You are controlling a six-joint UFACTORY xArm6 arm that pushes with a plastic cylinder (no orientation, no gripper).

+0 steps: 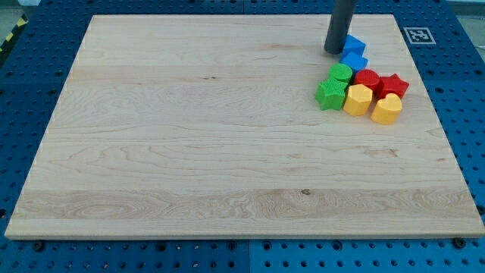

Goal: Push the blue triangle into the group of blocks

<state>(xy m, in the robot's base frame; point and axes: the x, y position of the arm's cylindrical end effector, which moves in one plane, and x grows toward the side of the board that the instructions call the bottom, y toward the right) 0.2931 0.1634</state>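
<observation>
Where the wooden table nears the view's top right, the claw, a plain rod with no jaws to spread or press, stands with its tip touching the blue triangle just to its right. Below the tip sit a green star and green round block; another blue block, two yellow blocks, and two red blocks lie below-right.
</observation>
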